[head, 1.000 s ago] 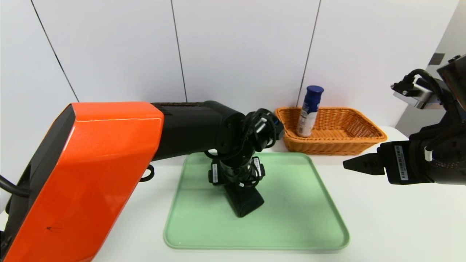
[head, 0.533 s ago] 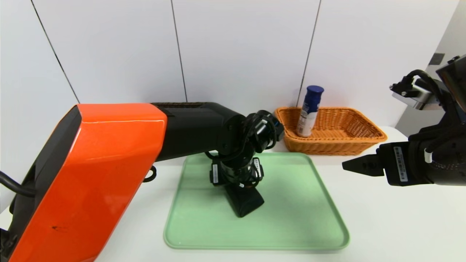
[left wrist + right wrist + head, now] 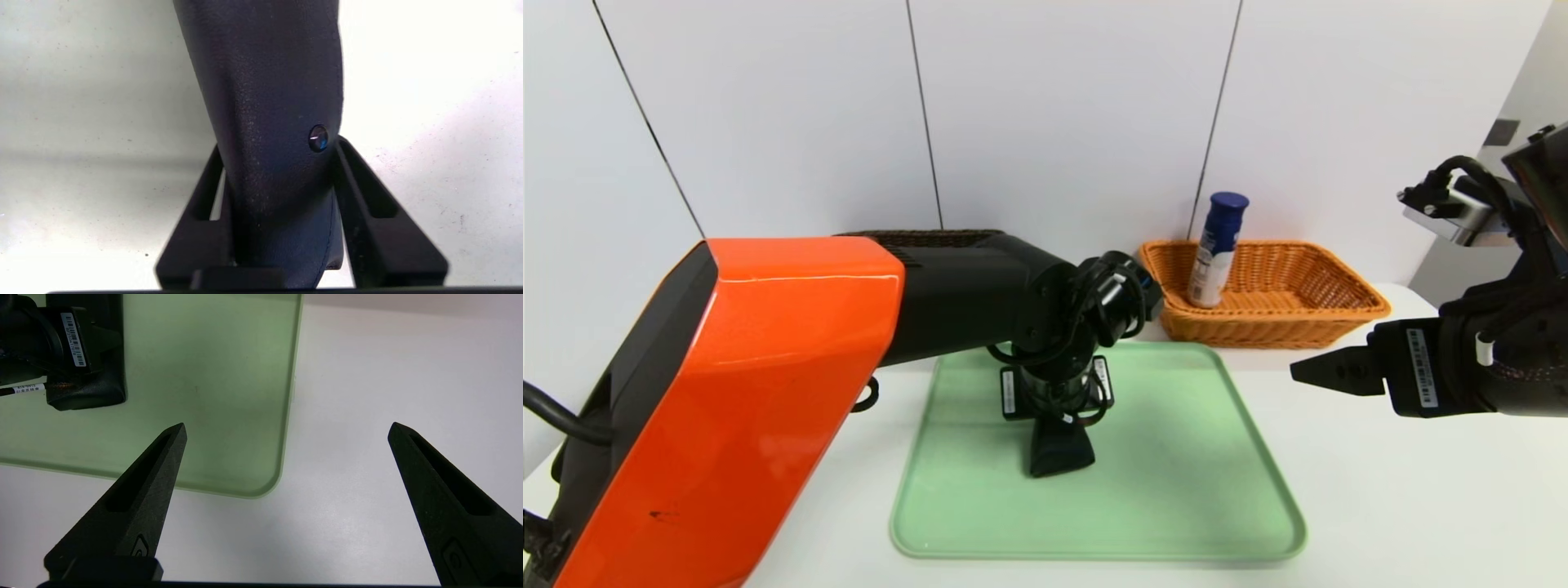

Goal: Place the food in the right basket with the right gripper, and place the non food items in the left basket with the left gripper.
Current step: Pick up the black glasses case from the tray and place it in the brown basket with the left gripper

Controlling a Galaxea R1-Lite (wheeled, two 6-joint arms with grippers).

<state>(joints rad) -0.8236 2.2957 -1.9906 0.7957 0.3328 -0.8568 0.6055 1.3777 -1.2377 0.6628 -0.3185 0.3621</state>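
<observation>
A black rolled non food item (image 3: 1062, 453) with a small shiny stud lies on the green tray (image 3: 1176, 490). My left gripper (image 3: 1055, 425) points down at it from the orange-shelled arm. In the left wrist view the left gripper (image 3: 280, 145) is closing on the black roll (image 3: 265, 81), a finger on each side. The food, a blue-capped bottle (image 3: 1217, 249), stands leaning in the orange right basket (image 3: 1290, 314). Only a dark rim of the left basket (image 3: 923, 235) shows behind the left arm. My right gripper (image 3: 1307, 371) hovers open and empty right of the tray (image 3: 229, 375).
The white table (image 3: 1405, 506) runs on around the tray, and a white panelled wall stands close behind the baskets. The big orange arm shell (image 3: 735, 392) covers the table's left side.
The left jaws are closing onto the black roll, which has swung from slanted to nearly straight under the wrist. The right arm has stayed put.
</observation>
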